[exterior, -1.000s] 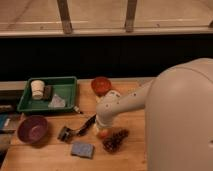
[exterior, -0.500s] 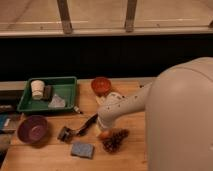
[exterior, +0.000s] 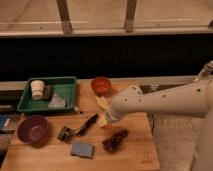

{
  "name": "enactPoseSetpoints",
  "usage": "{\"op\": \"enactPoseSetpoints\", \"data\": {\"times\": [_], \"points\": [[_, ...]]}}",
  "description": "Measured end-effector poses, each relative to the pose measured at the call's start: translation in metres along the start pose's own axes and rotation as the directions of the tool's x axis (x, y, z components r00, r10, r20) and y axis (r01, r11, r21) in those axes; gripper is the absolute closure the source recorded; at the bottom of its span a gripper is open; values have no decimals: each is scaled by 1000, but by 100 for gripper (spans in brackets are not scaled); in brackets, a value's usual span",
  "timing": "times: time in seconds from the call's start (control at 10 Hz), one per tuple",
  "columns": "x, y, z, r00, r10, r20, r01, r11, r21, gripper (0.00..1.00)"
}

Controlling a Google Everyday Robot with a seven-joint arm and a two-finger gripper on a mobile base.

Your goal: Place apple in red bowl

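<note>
A small orange-red patch shows at the end of my gripper, above the wooden table. My gripper is raised over the table's middle, pointing down and left. The red bowl stands empty at the back of the table, about a hand's width behind the gripper. A pale yellow banana-like piece lies between the bowl and the gripper.
A dark bunch of grapes lies just front-right of the gripper. A black brush and a blue sponge lie to its front-left. A purple bowl is at the left. A green tray holds a cup.
The bulky arm has drawn back to the right and shows more of the table's right side. The gripper end has risen and moved back, and the orange-red patch with it.
</note>
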Motion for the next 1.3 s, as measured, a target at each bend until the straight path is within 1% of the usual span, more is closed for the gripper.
{"op": "enactPoseSetpoints", "data": {"times": [0.1,0.2,0.3,0.4,0.5,0.6,0.7,0.8,0.9,1.0,1.3], "points": [[-18,-6,-20,999,4,45,-3,1000,-20,100],[-43,-13,-40,996,7,94,-4,999,-35,100],[-66,-17,-53,992,6,126,-1,999,-41,100],[-87,-21,-62,989,4,150,3,999,-43,100],[-116,-23,-69,985,1,172,8,999,-51,100],[-152,-22,-74,982,-7,188,19,998,-65,100],[-176,-20,-77,980,-14,197,30,997,-76,100],[-202,-14,-78,978,-28,208,48,995,-91,100],[-221,-11,-80,976,-35,216,58,993,-100,100],[-230,-10,-81,975,-38,220,62,993,-104,100],[-230,-11,-81,975,-38,218,61,993,-104,100]]}}
